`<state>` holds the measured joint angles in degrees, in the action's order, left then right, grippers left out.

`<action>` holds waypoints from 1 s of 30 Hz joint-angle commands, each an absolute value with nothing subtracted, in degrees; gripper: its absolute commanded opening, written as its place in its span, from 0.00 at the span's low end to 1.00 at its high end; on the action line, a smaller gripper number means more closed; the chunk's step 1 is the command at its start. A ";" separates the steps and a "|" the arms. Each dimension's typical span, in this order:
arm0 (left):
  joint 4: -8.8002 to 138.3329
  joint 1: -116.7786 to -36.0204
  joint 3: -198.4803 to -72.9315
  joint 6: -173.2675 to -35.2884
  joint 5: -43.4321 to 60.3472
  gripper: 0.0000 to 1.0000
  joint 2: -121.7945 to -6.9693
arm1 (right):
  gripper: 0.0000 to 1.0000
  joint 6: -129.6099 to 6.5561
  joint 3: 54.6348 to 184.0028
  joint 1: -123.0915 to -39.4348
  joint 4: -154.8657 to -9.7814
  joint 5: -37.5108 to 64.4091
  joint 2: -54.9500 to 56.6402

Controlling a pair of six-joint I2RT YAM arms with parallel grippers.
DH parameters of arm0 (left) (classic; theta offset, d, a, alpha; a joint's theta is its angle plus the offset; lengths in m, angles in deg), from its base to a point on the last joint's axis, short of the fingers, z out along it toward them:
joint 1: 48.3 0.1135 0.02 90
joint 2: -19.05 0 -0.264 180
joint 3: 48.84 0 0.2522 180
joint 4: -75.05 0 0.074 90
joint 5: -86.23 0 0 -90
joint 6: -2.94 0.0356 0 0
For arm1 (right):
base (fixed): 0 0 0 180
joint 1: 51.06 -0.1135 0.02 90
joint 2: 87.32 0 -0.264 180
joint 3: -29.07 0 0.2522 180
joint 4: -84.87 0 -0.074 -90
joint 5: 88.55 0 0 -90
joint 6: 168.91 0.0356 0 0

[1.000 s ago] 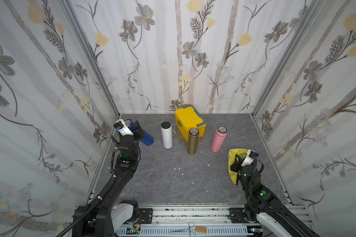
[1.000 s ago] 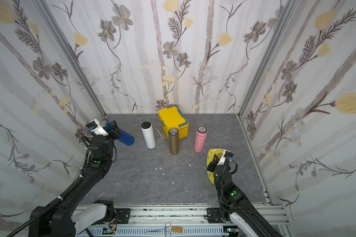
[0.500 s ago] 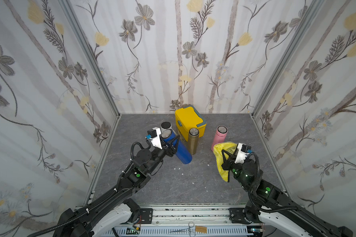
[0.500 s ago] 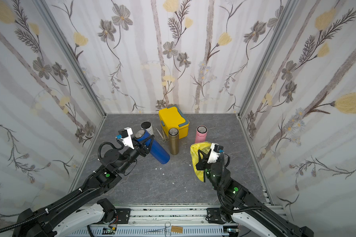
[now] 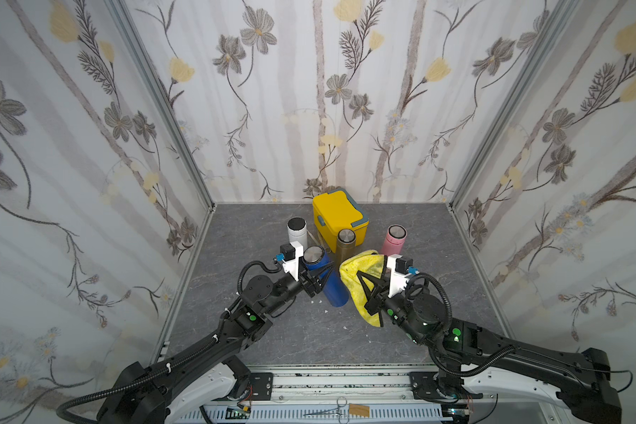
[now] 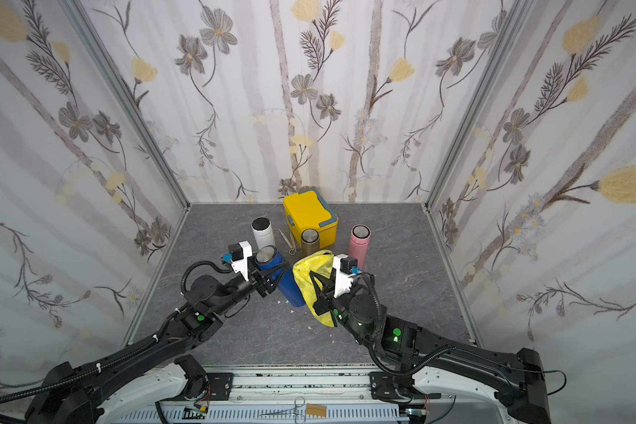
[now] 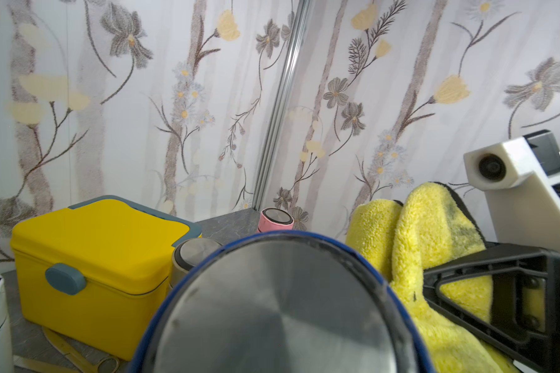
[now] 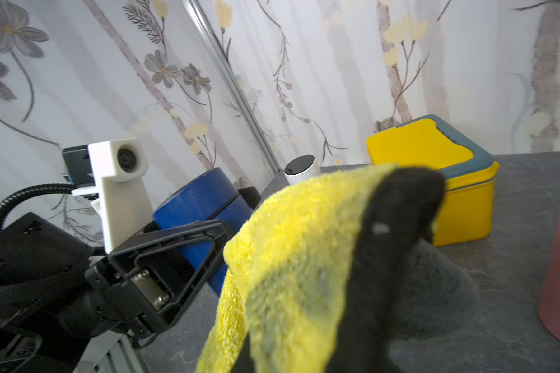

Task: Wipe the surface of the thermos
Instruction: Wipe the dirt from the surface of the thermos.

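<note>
Left gripper (image 5: 319, 275) has its fingers clamped around the blue thermos (image 5: 331, 285) just below the lid. It is held tilted over the middle of the tabletop (image 5: 272, 330), and I can't tell if its foot rests there. Right gripper (image 5: 364, 282) has its fingers pinched tight on the yellow cloth (image 5: 351, 290), which hangs just beside the thermos. Contact isn't clear from here.

Now the dangers. That body looks smooth, so a firm sideways rub could twist it in the grip or push it out. The loose cloth could snag on the left fingers, and the band under them would go unwiped. The bronze bottle (image 5: 346, 242) and pink bottle (image 5: 393, 240) stand just behind, so a wide stroke might topple one.
</note>
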<state>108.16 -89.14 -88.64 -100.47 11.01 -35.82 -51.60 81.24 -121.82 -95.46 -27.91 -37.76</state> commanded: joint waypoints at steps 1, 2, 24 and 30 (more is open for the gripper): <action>119.63 -89.17 -87.27 -99.21 15.36 0.00 -34.90 | 0.00 -52.06 81.92 -122.33 -99.25 -26.14 -35.51; 120.24 -89.26 -87.08 -99.29 16.31 0.00 -34.85 | 0.00 -51.69 81.90 -122.29 -98.98 -26.21 -35.22; 127.38 -89.60 -84.49 -102.97 17.08 0.00 -34.58 | 0.00 -48.74 72.50 -124.57 -111.35 -26.85 -27.50; 126.85 -89.63 -84.72 -102.63 17.23 0.00 -34.41 | 0.00 -52.73 78.22 -126.91 -111.08 -25.29 -25.73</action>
